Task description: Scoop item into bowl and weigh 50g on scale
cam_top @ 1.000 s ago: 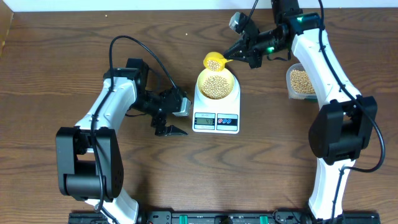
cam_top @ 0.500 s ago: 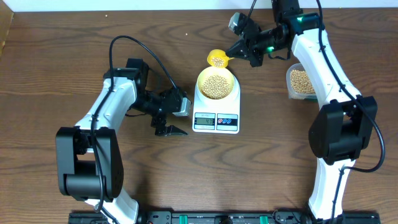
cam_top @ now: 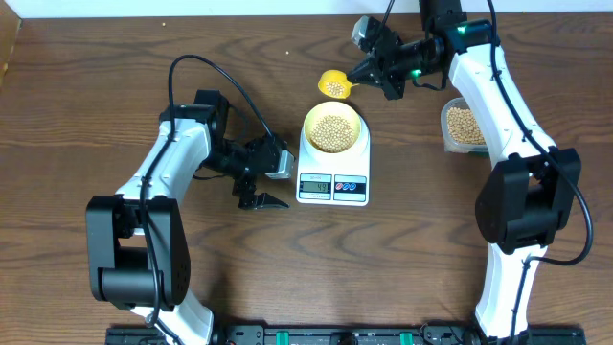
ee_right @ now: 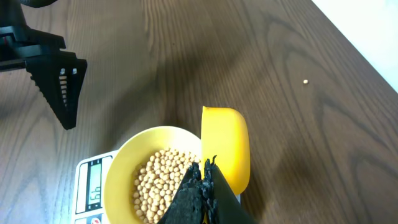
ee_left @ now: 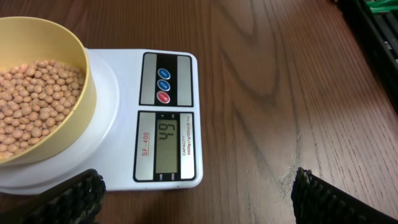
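Filling much of the one pale-yellow bowl (cam_top: 307, 127), a loose heap of small tan beans (cam_top: 333, 131) is seen. The bowl is set upright on the round platform of the single white scale (cam_top: 364, 168). Two more lots of beans can be counted: a small one in the yellow scoop (cam_top: 333, 84) and a larger one in the clear tub (cam_top: 444, 129), well apart on the right side.

The scale is placed near the middle of the wooden table (cam_top: 96, 77). Its front end is turned toward the arm bases, and its bowl end away from them. On that front one grey display (ee_left: 166, 144) with dark digits and three round buttons (ee_left: 163, 84), two blue and one red, are counted.

One scoop is held just beyond the bowl's far rim. Its long axis is laid roughly across the table, with the cup end to the left and the handle running right. The handle is pinched by the right gripper (cam_top: 362, 79), whose jaws are closed tight on it.

The left gripper (cam_top: 263, 201) is kept raised above the table just beside the scale's left front corner. Its jaws are spread wide, and nothing is held between them.
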### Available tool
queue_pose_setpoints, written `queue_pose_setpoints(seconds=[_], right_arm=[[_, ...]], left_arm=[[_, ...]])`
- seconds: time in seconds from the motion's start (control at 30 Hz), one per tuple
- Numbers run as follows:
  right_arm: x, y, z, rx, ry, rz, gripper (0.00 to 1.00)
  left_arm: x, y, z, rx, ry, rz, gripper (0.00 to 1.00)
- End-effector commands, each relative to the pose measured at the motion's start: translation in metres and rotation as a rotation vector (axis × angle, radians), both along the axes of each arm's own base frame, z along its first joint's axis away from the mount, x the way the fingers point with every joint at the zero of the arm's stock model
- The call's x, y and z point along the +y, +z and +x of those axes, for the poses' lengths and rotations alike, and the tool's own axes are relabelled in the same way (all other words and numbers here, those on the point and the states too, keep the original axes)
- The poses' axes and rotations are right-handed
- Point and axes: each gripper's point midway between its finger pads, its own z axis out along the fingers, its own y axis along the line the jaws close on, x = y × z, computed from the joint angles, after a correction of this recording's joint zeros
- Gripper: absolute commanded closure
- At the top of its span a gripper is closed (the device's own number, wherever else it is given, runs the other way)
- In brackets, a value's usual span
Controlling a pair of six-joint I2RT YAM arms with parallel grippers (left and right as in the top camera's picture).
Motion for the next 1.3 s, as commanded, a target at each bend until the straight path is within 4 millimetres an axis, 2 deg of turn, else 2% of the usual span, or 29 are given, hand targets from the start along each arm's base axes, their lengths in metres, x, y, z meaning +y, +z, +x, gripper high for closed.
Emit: queue_pose_setpoints(seconds=[0.0, 0.5, 1.27], right_arm=[[0.0072, 0.0146, -0.0061, -0.040, 0.030, 0.017, 0.99], [0.0143, 0.0146, -0.0097, -0.041, 0.045, 0.018, 0.99], [0.0144, 0.0150, -0.0091, -0.045, 0.045, 0.018, 0.99]], left_arm=[[0.0016, -0.0001, -0.0024, -0.010, -0.011, 0.004, 0.02], [0.0016, -0.0001, -0.0024, -0.010, -0.011, 0.004, 0.02], [0.0016, -0.0001, -0.0024, -0.010, -0.011, 0.004, 0.02]])
